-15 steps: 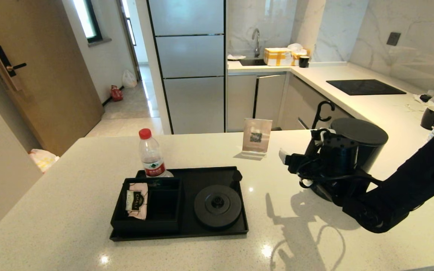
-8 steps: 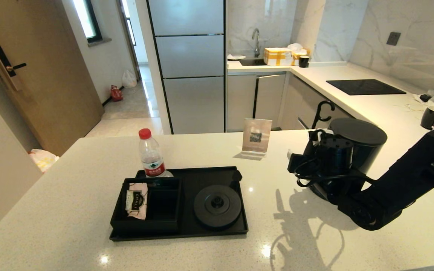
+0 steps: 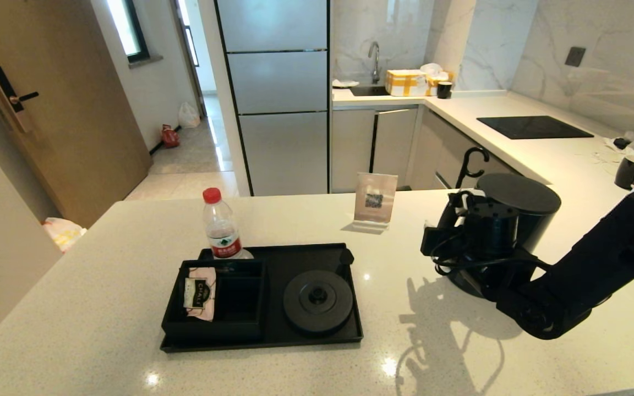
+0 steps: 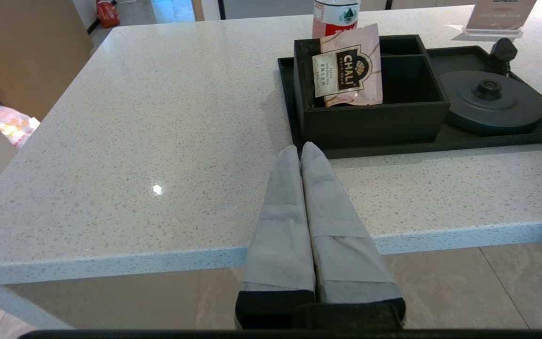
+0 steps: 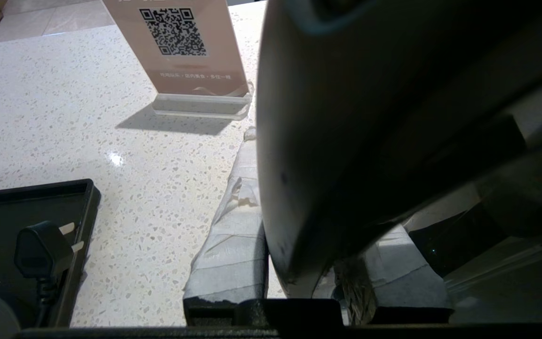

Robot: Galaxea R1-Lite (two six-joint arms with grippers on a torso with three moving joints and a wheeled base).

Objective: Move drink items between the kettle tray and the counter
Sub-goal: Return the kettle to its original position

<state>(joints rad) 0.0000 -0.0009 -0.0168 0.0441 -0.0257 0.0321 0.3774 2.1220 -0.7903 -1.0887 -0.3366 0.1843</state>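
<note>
Jaws, right gripper (image 5: 299, 226): 2 taped fingers (image 5: 233, 235) straddle a dark part of the kettle (image 3: 515, 220), which I read as clamped. Kettle is tall, matte black, flat-lidded, standing on the counter (image 3: 102, 308) at right of the head frame, well apart from the tray (image 3: 350, 335). Round base (image 3: 317, 301) bare. Tea sachet (image 4: 347, 66) leans in the compartment box (image 4: 370, 122). Left gripper (image 4: 300, 155): fingers pressed together, holding nothing, hanging at the counter's near edge.

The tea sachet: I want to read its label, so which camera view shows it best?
The left wrist view: the tea sachet faces the camera, "CHALI" legible, leaning in the compartment box. The head view shows it small, from above. The right wrist view misses it.
</note>
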